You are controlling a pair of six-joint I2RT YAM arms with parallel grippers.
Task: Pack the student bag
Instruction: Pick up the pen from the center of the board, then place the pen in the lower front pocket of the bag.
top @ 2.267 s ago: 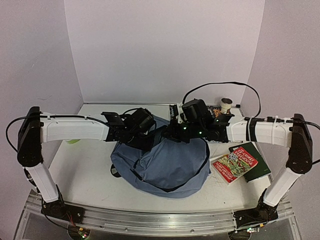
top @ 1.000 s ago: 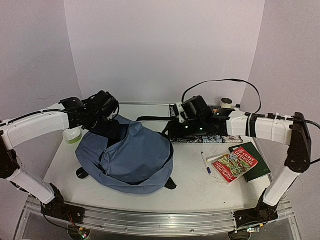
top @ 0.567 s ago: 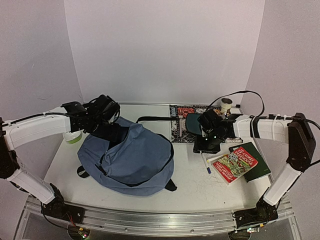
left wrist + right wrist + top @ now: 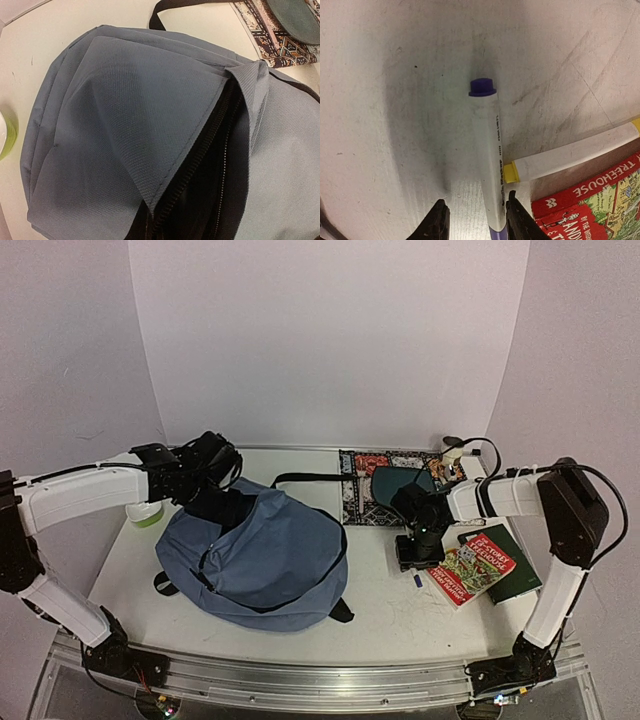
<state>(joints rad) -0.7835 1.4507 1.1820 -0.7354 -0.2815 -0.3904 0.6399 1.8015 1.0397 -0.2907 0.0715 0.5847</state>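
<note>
The student bag [image 4: 125,110] below the left gripper [image 4: 212,490] is matt slate-blue woven cloth with a coarse, visible weave; its zip [image 4: 200,165] is a row of dull black teeth, and its strap [image 4: 167,6] is black webbing. Between the right gripper's [image 4: 475,222] matt black fingers [image 4: 439,222] lies a marker [image 4: 489,150] of smooth, faintly shiny white plastic with a purple cap, on a table [image 4: 385,100] whose pale surface is matt, scuffed and scratched. Just beside that gripper, a book [image 4: 590,205] shows a smooth printed paper cover in red.
</note>
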